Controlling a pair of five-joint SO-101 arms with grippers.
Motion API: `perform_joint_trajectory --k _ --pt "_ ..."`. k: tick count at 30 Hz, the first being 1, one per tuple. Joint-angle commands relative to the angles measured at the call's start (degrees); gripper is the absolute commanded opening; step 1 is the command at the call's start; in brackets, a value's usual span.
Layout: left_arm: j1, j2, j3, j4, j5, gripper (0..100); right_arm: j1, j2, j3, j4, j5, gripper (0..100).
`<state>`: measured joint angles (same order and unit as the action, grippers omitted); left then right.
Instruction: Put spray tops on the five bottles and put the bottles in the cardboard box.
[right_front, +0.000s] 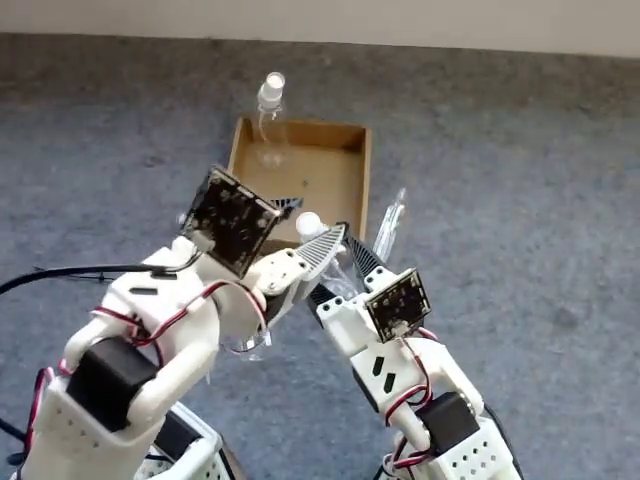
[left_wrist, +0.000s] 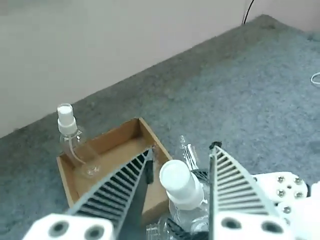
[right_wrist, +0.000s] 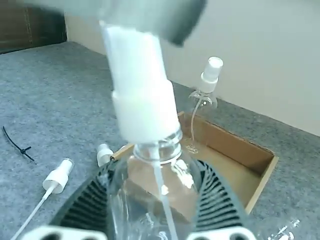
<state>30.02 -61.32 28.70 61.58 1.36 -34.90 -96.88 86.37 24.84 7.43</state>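
- Hidden parts: in the high view the left arm's circuit board (right_front: 232, 220) covers the near left corner of the cardboard box (right_front: 352, 170). Both arms mask the grey, nubbly carpet (right_front: 520, 150) beneath them. The held bottle (right_wrist: 150, 200) is cut off at its base in the right wrist view, and from above its clear body is hard to trace.
- Right gripper (right_wrist: 155, 172): clamped on the held bottle, with one black ribbed finger on each side of the rounded shoulder. The bottle is held in the air just in front of the box's near wall, long axis upright and neck up.
- Spray top (right_wrist: 145, 100): a white plastic cylinder seated on the held bottle's neck, its thin tube running down inside. Whether it is fully screwed down cannot be told.
- Left gripper (left_wrist: 182, 150): partly open, with a ribbed finger on either side of the spray top and a gap showing on both sides.
- Standing bottle (left_wrist: 75, 145): clear and rounded with a white top fitted, upright in a far corner of the box.
- Lying bottle (right_front: 388, 225): clear with no top, on its side on the carpet just beside the box wall on the right arm's side. Its long axis runs roughly along that wall.
- Loose spray tops (right_wrist: 57, 177): two white ones lie on the carpet, one trailing its tube and the other partly behind a gripper finger. A thin black strip (right_wrist: 15, 145) lies near them.
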Motion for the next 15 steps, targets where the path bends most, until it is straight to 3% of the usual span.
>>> perform_joint_trajectory --k 1,7,15 --pt "-1.3 -1.0 -4.8 -1.1 -2.9 17 0.1 -0.6 -0.9 0.4 -0.5 0.5" --pt "-9.1 -0.7 -3.2 -1.1 -3.3 17 0.1 -0.6 -0.9 0.4 -0.5 0.5" --pt "-5.1 -0.7 0.7 -1.5 -3.4 17 0.1 -0.6 -0.8 0.4 -0.5 0.5"
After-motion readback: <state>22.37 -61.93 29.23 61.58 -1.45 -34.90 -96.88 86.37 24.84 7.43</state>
